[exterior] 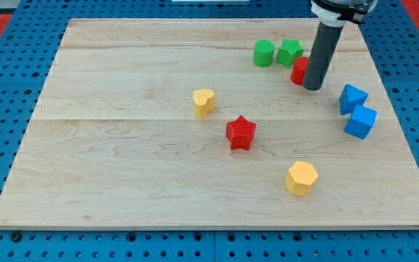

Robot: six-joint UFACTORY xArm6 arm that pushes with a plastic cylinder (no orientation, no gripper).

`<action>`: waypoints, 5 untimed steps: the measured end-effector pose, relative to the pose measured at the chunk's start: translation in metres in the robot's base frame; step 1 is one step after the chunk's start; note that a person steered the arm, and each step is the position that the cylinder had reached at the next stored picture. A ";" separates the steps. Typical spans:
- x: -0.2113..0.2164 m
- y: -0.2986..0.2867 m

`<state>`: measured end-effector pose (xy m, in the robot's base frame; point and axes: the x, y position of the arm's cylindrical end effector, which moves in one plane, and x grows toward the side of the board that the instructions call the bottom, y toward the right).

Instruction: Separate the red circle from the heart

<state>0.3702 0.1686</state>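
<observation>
Your rod carries no pincer, so no jaw state applies — my tip sits touching the red circle's right side, near the view's top right; push it off-centre, else it slides left toward the yellow heart.

Your rod stands at the upper right of the view.
Your rod comes down from the view's top edge, dark and nearly upright, below a black-and-white collar; my tip rests at board height.
</observation>
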 end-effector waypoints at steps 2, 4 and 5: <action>-0.016 -0.001; 0.130 -0.049; 0.141 -0.116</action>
